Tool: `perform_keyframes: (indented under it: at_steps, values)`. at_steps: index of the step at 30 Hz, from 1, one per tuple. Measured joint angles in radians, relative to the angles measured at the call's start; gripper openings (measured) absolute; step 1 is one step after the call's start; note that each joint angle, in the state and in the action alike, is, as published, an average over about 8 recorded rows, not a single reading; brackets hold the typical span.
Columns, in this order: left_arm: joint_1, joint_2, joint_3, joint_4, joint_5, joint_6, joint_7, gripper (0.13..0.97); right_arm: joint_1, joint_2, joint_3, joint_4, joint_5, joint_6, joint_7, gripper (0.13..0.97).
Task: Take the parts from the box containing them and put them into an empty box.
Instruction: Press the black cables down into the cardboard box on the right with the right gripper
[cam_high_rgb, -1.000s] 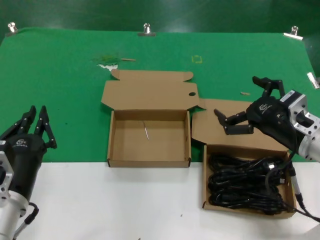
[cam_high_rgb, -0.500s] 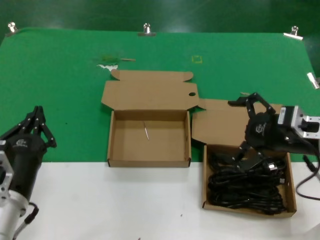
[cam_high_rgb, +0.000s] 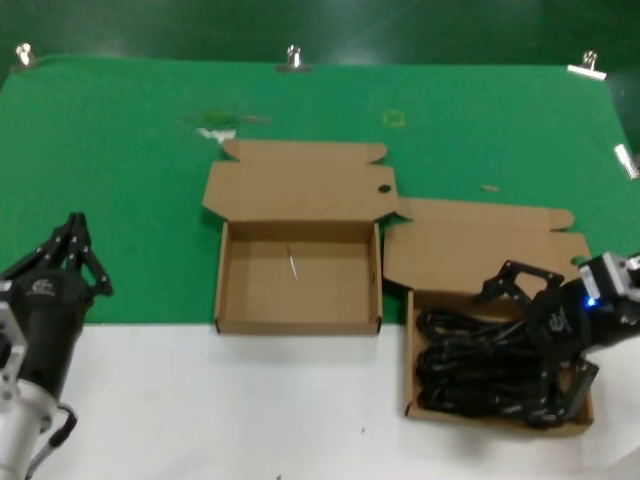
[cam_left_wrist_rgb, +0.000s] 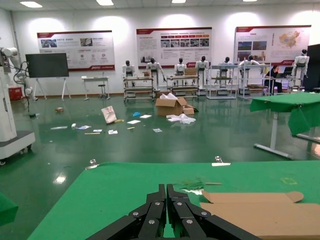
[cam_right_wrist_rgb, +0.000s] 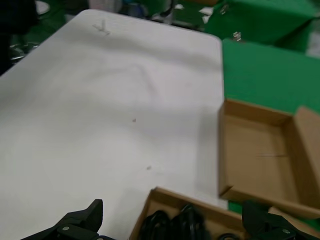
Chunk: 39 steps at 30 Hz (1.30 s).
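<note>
Right gripper (cam_high_rgb: 542, 340) hangs low over the cable box (cam_high_rgb: 495, 425), its fingers spread wide: one pair reaches toward the box's back wall near the lid hinge, the other fingertip sits down at the front right corner. Whether any finger touches the cables (cam_high_rgb: 480, 370) cannot be told from the head view. These black coiled cables fill the floor of that carton, piled in loops from wall to wall, and its lid flap (cam_high_rgb: 480, 245) lies open and flat behind it on the green cloth (cam_high_rgb: 120, 160). From the right wrist view, the two dark fingertips (cam_right_wrist_rgb: 75, 225) stand far apart at the picture's edge, with the rim of the cable box and a few cable loops (cam_right_wrist_rgb: 175, 225) between them. Beyond lies the empty box (cam_right_wrist_rgb: 255, 155) mainly on the green cloth. In the head view the empty box (cam_high_rgb: 298, 322) sits just to the left of the cable box, their near corners almost touching, straddling the line where cloth meets white table (cam_high_rgb: 200, 410). Its lid flap (cam_high_rgb: 300, 180) is folded back, with a small round hole near its right corner, and a pale sliver (cam_high_rgb: 293, 266) lies on its floor. Left gripper (cam_high_rgb: 72, 245) is parked at the left edge over the cloth, well away from both boxes, its fingers pressed together; the left wrist view shows them (cam_left_wrist_rgb: 167, 212) meeting in a closed point above the cloth.
</note>
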Motion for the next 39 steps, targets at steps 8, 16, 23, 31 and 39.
perform_keyframes:
  at_steps: [8, 16, 23, 31, 39]
  values:
    - [0.000, 0.000, 0.000, 0.000, 0.000, 0.000, 0.000, 0.151, 0.153, -0.111, -0.094, -0.270, -0.132, -0.062, -0.080, 0.966]
    - [0.000, 0.000, 0.000, 0.000, 0.000, 0.000, 0.000, 0.151, 0.281, -0.260, -0.153, -0.606, -0.242, 0.025, -0.206, 0.966]
    - [0.000, 0.000, 0.000, 0.000, 0.000, 0.000, 0.000, 0.151, 0.340, -0.362, -0.146, -0.802, -0.279, 0.171, -0.297, 0.966]
    - [0.000, 0.000, 0.000, 0.000, 0.000, 0.000, 0.000, 0.151, 0.347, -0.405, -0.124, -0.859, -0.296, 0.282, -0.323, 0.966]
    - [0.000, 0.000, 0.000, 0.000, 0.000, 0.000, 0.000, 0.151, 0.331, -0.418, -0.094, -0.868, -0.298, 0.314, -0.329, 0.966]
